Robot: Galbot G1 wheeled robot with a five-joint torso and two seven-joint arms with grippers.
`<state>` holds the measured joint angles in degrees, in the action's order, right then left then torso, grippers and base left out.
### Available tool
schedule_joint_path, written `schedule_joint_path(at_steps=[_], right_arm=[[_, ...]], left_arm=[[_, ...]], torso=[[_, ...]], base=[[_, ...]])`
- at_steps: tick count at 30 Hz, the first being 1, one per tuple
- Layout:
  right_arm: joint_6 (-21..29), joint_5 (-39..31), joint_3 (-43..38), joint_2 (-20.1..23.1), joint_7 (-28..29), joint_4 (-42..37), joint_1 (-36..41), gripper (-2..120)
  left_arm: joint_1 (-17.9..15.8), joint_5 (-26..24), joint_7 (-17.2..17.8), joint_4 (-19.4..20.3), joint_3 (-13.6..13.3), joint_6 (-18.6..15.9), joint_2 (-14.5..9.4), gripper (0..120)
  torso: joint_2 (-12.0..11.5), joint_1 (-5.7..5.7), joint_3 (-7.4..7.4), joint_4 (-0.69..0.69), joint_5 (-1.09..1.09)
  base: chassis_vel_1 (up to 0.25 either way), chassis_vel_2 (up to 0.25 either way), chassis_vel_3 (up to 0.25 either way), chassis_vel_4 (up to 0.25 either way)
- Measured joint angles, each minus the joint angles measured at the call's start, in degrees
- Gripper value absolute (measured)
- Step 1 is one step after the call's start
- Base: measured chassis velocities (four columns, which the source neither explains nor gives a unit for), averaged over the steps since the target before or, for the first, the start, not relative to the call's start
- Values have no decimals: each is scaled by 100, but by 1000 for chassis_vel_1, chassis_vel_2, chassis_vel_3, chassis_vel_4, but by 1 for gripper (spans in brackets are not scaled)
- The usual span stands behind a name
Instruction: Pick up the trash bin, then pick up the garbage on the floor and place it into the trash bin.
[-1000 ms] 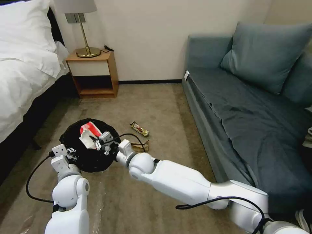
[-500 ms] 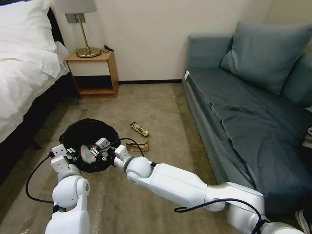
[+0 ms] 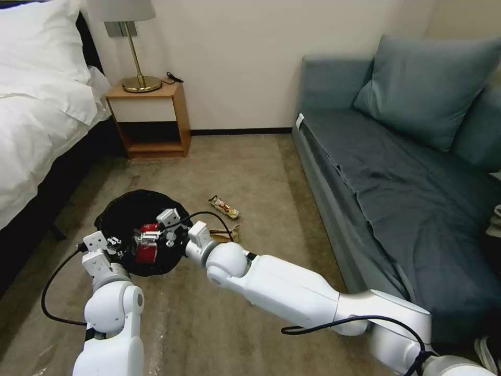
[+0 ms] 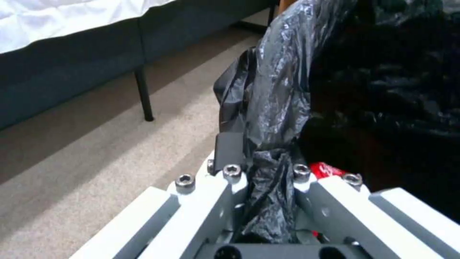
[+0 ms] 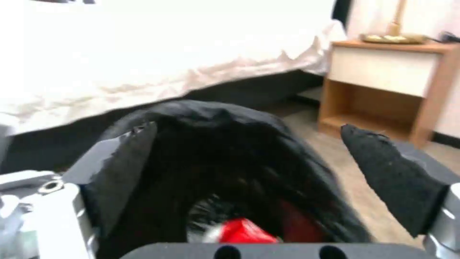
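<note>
The left gripper [image 4: 268,172] pinched the trash bin [image 3: 125,219] liner; the right gripper [image 5: 258,169] hung wide open over the red-and-white snack bag [image 3: 146,250] (inside).

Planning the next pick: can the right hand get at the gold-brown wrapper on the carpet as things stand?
Probably yes. The right hand is open over the trash bin, the red-and-white snack bag lying inside. The gold-brown wrapper lies on bare carpet beside the bin, nothing over it. The left hand grips the bin's liner.
</note>
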<state>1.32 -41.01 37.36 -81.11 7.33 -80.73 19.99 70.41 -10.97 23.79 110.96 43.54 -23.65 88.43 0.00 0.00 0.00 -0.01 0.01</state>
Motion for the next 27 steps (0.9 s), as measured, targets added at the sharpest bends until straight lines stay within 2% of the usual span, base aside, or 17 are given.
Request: schedule_joint_path(at_steps=[9,18,21,23,24,26,27], right_arm=[[136,97,-631,235,202,-158,78,100],[165,296,-1061,427,209,-194,592,100],[341,235,-1181,468,353,-213,731,100],[722,-52,-1328,502,774,-222,899,100],[722,-52,-1328,502,774,-222,899,100],[1291,-598,-1426,540,1358,-223,1021,100],[1291,-598,-1426,540,1358,-223,1021,100]], left_arm=[[-29,-128,8,-44,76,-8,-101,3],[-67,-242,-9,-117,80,-55,-196,2],[-87,-255,-15,-127,79,-72,-216,2],[-112,-264,-18,-151,78,-83,-231,2],[-112,-264,-18,-151,78,-83,-231,2],[-132,-268,-21,-178,77,-87,-243,2],[-132,-268,-21,-178,77,-87,-243,2]], torso=[[0,0,0,0,0],[0,0,0,0,0],[0,0,0,1,0],[0,0,0,0,0],[0,0,0,0,0],[0,0,0,0,-1],[0,0,0,0,-1]], base=[[0,0,0,0],[0,0,0,0],[0,0,0,0],[0,0,0,0],[0,0,0,0],[0,0,0,0],[0,0,0,0]])
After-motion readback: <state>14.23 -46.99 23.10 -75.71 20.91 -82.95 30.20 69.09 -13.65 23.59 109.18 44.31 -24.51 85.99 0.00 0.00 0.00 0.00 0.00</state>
